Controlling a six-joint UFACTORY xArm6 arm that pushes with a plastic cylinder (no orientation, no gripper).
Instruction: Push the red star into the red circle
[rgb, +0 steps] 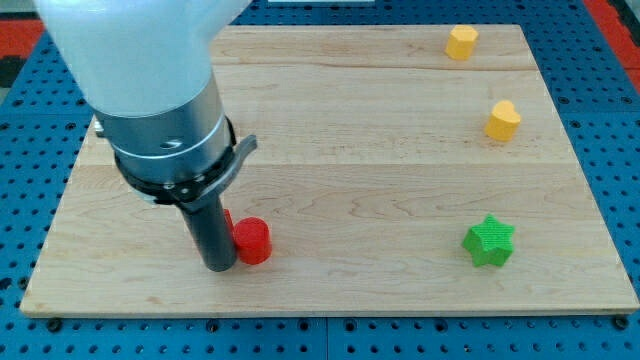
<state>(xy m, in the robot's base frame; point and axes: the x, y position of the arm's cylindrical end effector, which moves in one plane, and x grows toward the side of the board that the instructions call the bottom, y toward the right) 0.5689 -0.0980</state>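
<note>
My tip (219, 266) sits low on the board's (330, 180) left part, touching or just beside the red circle (253, 241), which lies on its right; a sliver of red (228, 219) shows behind the rod, above the circle, probably the red star, though the rod hides most of it and I cannot make out its shape; there is no claw, only the bare rod, so nothing is gripped. Well apart on the view's right stand a green star (489, 241) low down, a yellow heart (503, 120) above it, and a yellow block (461, 42) near the top edge, its shape unclear; none lies between the tip and the red blocks. The board is pale wood in planks; it rests on a blue pegboard (615, 150) dotted with holes.
</note>
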